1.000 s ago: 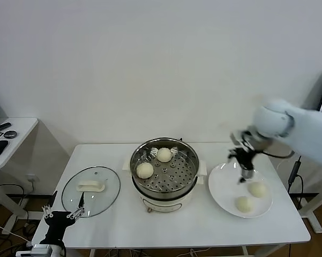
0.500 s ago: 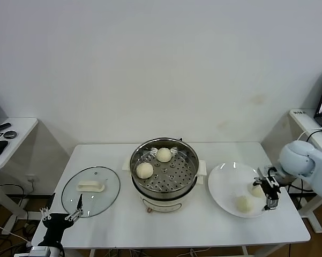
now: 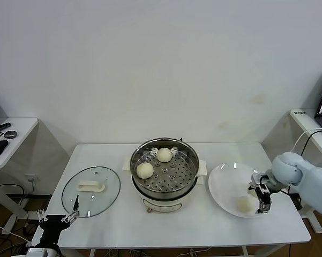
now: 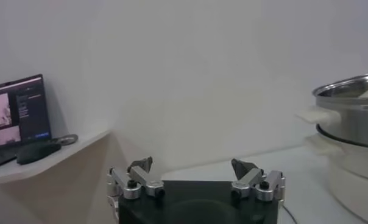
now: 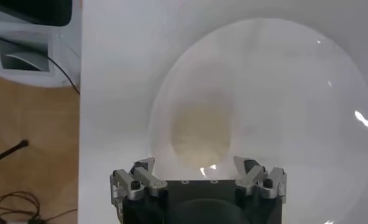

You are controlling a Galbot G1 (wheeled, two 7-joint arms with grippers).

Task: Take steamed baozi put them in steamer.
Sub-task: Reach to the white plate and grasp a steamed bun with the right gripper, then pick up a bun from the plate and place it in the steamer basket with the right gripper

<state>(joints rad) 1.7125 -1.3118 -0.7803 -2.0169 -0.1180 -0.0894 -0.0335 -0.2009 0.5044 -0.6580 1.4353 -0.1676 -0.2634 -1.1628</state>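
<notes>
- Right claw [image 3: 262, 199]: positioned low over the near right part of the white plate [image 3: 225, 182], jaws standing wide apart, nothing between them.
- Governing relation: in the right wrist view a steamed baozi [image 5: 202, 131] lies directly ahead of the right claw, centred on the gap between the two fingers [image 5: 144, 176], not yet between them. In the head view the same bun [image 3: 245, 203] sits just beside the claw, on its steamer side. Judgement: a short shift toward the steamer, then a move down, should bring the fingers to either side of the bun.
- Long axis: the bun is round and domed, so no grasp direction is favoured.
- A second bun on the plate cannot be confirmed; the claw and wrist cover that spot in the head view.
- Steamer [image 3: 188, 188]: stands at the middle of the counter [image 3: 123, 225], to the left of the plate, uncovered. Two buns already rest on its perforated tray, at the far left part.
- Glass lid [image 3: 91, 184]: lies flat on the counter, well apart to the left of the steamer.
- Left claw [image 3: 58, 217]: parked well up at the near left counter edge, jaws apart and empty. The right arm is plainly the nearer to the plate.
</notes>
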